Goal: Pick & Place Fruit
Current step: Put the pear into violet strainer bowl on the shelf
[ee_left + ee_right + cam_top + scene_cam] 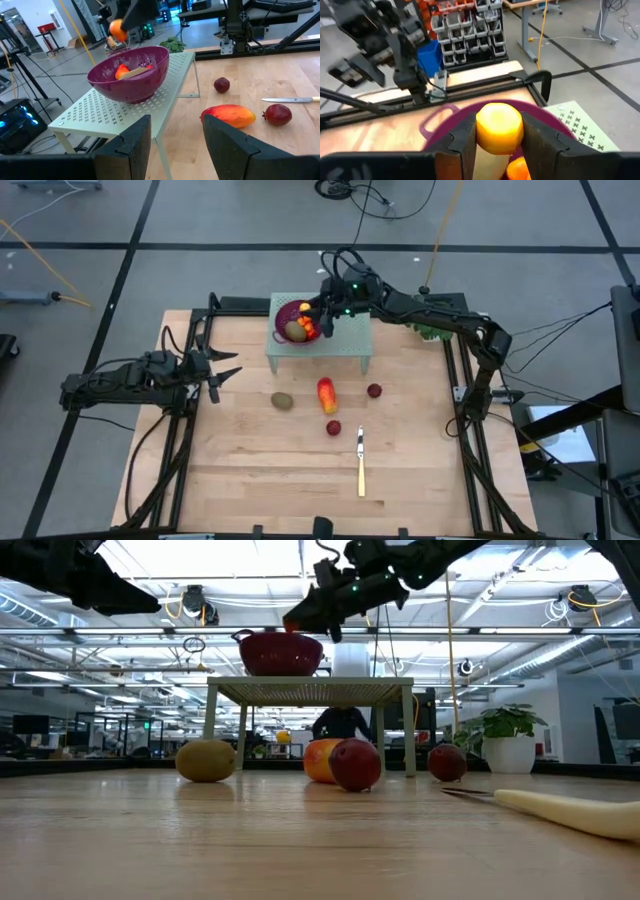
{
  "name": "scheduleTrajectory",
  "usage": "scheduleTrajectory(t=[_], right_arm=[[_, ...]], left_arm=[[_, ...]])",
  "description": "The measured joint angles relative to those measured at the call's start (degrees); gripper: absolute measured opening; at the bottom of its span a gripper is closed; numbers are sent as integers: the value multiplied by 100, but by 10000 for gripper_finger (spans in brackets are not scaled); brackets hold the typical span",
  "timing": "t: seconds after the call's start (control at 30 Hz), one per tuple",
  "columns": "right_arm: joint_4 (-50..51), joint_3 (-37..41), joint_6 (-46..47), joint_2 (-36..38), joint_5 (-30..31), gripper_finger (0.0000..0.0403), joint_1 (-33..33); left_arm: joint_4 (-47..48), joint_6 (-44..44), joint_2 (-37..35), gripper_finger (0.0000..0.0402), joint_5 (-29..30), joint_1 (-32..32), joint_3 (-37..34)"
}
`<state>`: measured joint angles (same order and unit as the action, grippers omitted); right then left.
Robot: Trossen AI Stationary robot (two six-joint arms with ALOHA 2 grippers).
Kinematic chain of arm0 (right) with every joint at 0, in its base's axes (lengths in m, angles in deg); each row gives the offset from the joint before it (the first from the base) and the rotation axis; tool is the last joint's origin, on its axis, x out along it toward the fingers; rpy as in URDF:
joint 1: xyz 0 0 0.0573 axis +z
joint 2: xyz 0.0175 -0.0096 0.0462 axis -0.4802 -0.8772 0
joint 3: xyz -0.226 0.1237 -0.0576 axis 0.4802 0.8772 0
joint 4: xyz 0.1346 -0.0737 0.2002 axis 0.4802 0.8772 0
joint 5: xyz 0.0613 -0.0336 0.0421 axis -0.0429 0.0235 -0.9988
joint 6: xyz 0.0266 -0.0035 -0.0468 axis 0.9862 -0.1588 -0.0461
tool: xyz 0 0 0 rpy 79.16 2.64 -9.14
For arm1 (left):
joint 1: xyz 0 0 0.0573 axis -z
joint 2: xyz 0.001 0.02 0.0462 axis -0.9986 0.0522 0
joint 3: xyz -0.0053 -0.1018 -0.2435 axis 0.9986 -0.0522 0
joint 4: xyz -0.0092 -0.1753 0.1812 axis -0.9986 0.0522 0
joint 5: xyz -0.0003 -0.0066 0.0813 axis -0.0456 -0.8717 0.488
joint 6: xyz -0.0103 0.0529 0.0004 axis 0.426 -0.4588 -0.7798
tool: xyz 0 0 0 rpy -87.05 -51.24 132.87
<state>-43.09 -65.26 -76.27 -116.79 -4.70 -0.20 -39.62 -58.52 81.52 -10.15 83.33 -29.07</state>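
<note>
My right gripper (320, 320) hangs over the purple colander (292, 315), shut on a small orange-yellow fruit piece (499, 125); the piece also shows in the left wrist view (117, 30). The colander stands on a pale green perforated stand (345, 340) and holds a brown-green oval (294, 331) and orange pieces (308, 328). On the table lie a second brown-green oval (283, 400), the red-orange-yellow oblong (327, 394) and two dark red balls (374, 390) (333, 427). My left gripper (222, 370) is open and empty at the table's left. My right gripper pinches the orange-yellow piece by its two opposite sides (482, 135) between its two fingers. The fingers slant down from the table's right side. The piece is lifted clear, above the colander's open top (440, 117).
A yellow-handled knife (361, 462) lies on the table toward the near edge, right of centre. The stand's legs (244, 740) rise from the table at the far middle. Black frame rails (465, 395) run along the table's left and right sides.
</note>
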Motion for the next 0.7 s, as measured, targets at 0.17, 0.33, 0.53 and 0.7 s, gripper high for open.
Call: scheduleTrajectory(t=[0.17,0.33,0.53,0.7], right_arm=[[248,0,-199,-77,-4,121,-75],[604,0,-356,-77,7,121,-121],[760,0,-374,-75,-150,126,-117],[739,0,-375,-74,-151,127,-117]], left_arm=[[1,0,0,182,2,2,0],[2,0,0,182,2,2,0],[2,-1,-1,182,2,2,-1],[2,0,-1,182,2,1,0]])
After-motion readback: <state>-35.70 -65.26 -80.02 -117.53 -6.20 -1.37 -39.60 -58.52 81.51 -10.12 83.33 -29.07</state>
